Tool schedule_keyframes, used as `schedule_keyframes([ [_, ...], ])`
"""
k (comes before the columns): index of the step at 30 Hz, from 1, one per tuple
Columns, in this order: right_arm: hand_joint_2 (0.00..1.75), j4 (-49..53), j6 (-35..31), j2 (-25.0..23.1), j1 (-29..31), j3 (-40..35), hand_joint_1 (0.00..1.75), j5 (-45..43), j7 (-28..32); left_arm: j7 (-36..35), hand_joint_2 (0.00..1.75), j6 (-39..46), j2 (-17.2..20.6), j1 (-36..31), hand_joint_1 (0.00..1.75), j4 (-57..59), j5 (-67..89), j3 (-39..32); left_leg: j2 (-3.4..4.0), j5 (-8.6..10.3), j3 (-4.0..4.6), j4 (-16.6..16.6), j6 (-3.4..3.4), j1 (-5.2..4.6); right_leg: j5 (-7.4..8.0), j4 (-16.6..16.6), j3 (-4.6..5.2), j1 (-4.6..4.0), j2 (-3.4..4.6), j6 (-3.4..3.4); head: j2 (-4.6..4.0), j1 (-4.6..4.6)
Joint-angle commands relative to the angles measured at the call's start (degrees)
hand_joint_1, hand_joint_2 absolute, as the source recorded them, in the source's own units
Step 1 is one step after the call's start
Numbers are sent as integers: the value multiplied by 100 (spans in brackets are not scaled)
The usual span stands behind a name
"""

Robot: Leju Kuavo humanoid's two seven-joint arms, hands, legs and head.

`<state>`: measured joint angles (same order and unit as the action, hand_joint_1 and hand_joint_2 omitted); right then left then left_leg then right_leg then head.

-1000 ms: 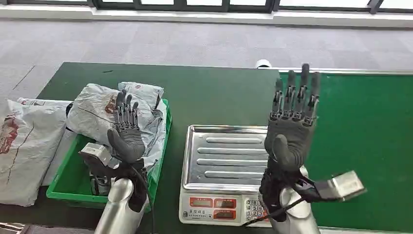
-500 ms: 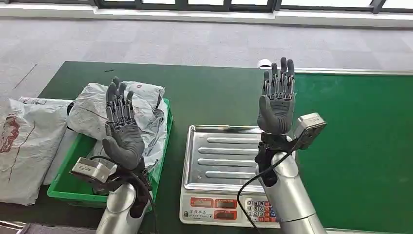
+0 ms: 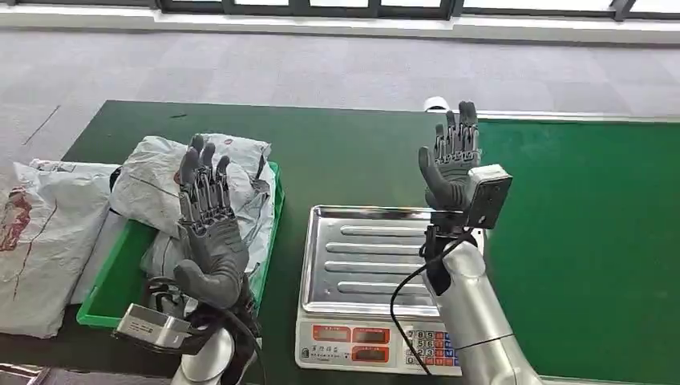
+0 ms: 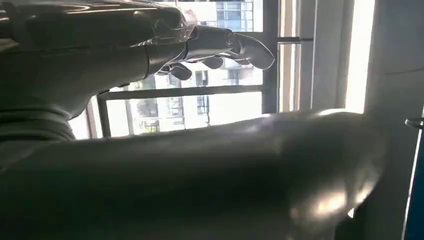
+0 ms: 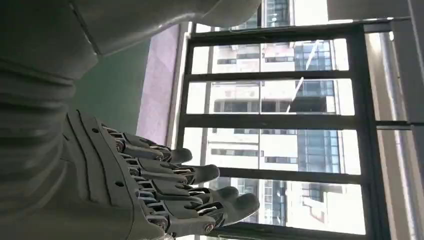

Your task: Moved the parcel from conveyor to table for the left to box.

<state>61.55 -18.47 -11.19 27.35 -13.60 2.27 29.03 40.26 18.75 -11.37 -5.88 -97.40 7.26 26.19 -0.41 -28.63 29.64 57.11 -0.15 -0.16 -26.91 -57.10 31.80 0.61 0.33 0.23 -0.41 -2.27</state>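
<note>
Both of the humanoid's hands are raised, fingers spread and holding nothing: the right hand [image 3: 451, 164] poised above the far edge of the weighing scale [image 3: 373, 289], the left hand [image 3: 207, 228] lifted to the scale's left, over the green bin [image 3: 112, 301]. No parcel lies on the green conveyor [image 3: 585, 233] to the right of the scale, as far as the head view reaches. Grey mailer parcels [image 3: 152, 180] are heaped in the bin, and another grey bag [image 3: 40, 233] lies on the table further left of the scale.

Judged from this, the step in hand is waiting for or reaching toward the next parcel. To do it well, the right hand should drop low over the conveyor, fingers wide, and close across the bag's flat middle rather than a loose corner, then carry it clear of the scale's steel tray.

The conveyor's right-hand stretch is cut off. The bin's contents beneath the left hand are hidden. Both wrist views look toward bright windows, showing each hand's fingers uncurled.
</note>
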Motion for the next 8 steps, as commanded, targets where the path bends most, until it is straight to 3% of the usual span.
schedule_keyframes([
  [1, 175, -22, -714, 61, 90, -298, 0, 1098, -212, -26, 0, -17, 339, 54, 0, 21, -4, 241, 17, 4, -5, -13, -4, 1, 8, 12, -1, -1, 11, -1, 0, 0],
  [8, 175, 932, -1944, 197, -582, -431, 0, 2570, -211, -26, 0, -81, 295, -290, 0, 541, -213, 214, -6, 4, -8, -12, -4, 3, 1, 15, -10, -3, -11, -1, 0, 0],
])
